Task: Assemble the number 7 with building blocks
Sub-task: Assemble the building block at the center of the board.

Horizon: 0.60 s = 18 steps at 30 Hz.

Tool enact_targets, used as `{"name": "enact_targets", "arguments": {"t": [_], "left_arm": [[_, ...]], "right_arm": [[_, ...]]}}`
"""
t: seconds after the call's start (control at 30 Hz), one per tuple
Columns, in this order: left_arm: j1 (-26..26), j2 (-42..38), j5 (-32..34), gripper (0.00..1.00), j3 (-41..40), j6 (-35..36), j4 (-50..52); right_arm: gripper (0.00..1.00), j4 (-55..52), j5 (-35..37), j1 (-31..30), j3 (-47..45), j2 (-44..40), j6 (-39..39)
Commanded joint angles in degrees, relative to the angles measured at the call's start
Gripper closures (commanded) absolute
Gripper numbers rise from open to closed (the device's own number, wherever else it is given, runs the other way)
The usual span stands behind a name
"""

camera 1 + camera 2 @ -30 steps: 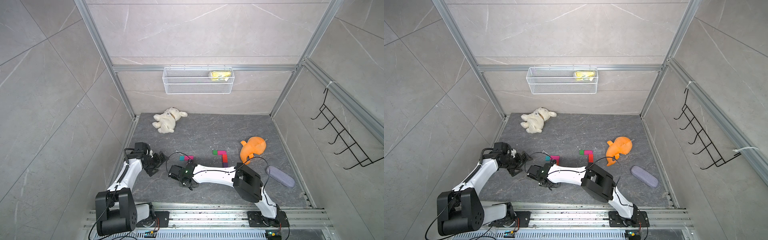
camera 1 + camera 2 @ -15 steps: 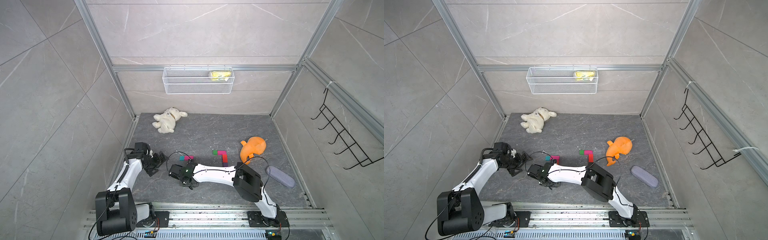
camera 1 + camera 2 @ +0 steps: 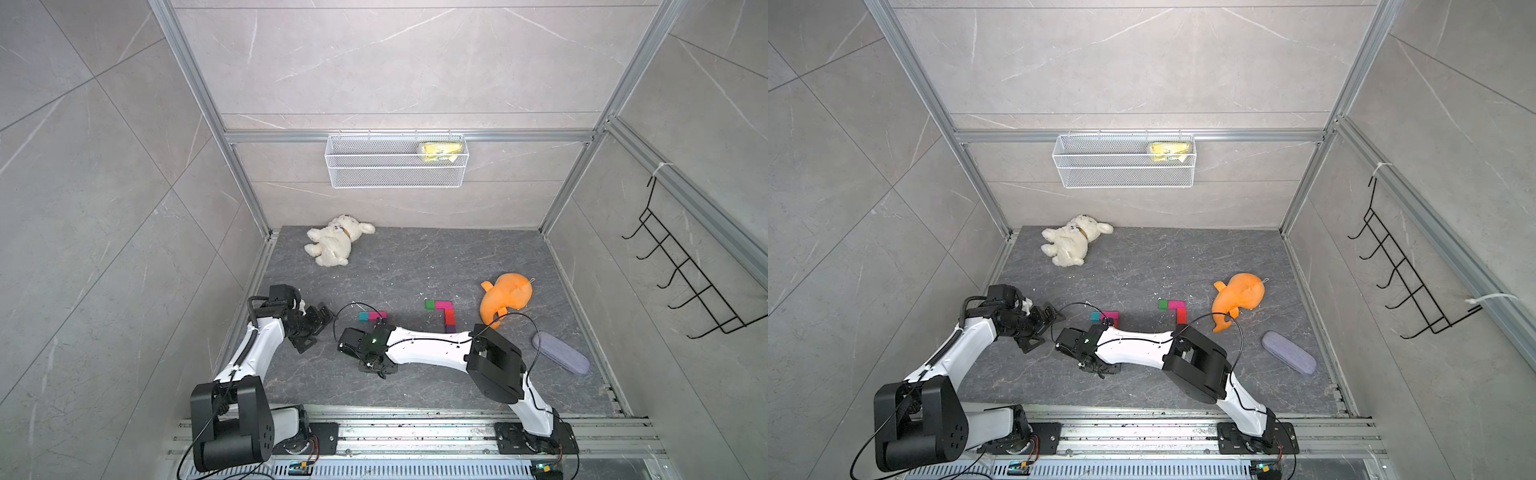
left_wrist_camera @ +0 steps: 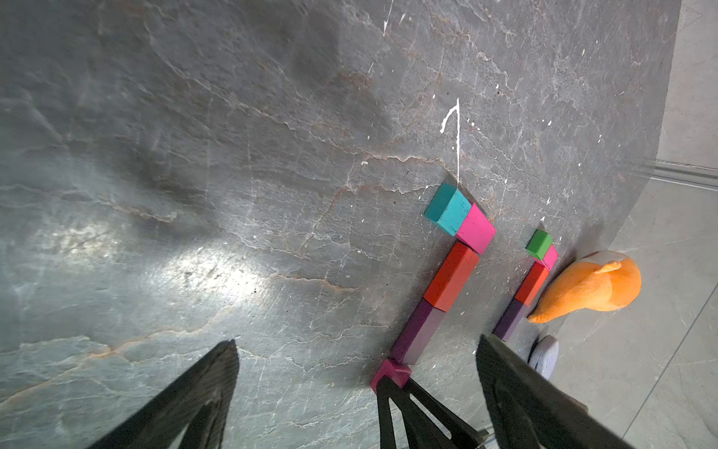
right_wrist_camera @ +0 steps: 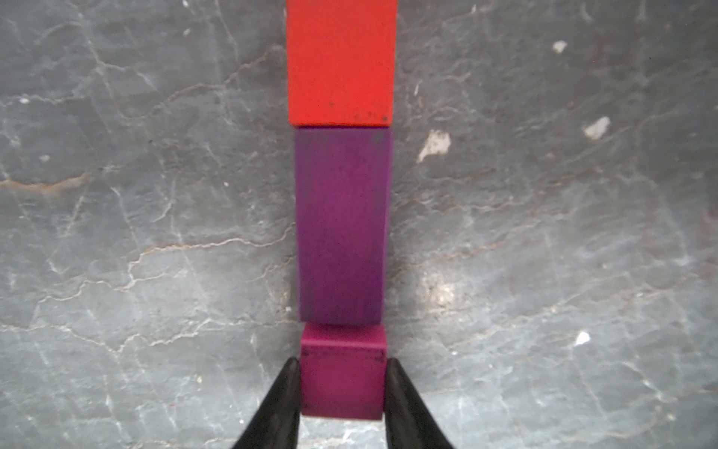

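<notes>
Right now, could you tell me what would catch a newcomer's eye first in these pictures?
The orange plush toy at the right of the grey floor stands out most, with a multicoloured block 7 beside it. Nearer the middle, the right gripper is shut on a magenta block at the foot of a second 7. A white plush dog lies at the back left.

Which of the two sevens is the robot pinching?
The seven with the teal block at its bar's end. The right gripper is shut on the magenta block at its foot; the seven with the green block stands free.
</notes>
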<state>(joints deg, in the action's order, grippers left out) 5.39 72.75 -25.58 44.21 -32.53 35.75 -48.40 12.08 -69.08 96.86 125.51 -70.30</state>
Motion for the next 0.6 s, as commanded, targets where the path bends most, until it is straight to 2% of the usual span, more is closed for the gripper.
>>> {"name": "enact_targets", "arguments": {"t": [0.0, 0.57], "left_arm": [[-0.08, -0.59, -0.14, 0.0, 0.11, 0.59, 0.47], [-0.08, -0.55, 0.08, 0.0, 0.18, 0.69, 0.55]], "right_arm": [[0.64, 0.41, -0.25, 0.43, -1.06, 2.34, 0.56], [0.63, 0.73, -0.56, 0.92, -1.16, 2.7, 0.54]]}}
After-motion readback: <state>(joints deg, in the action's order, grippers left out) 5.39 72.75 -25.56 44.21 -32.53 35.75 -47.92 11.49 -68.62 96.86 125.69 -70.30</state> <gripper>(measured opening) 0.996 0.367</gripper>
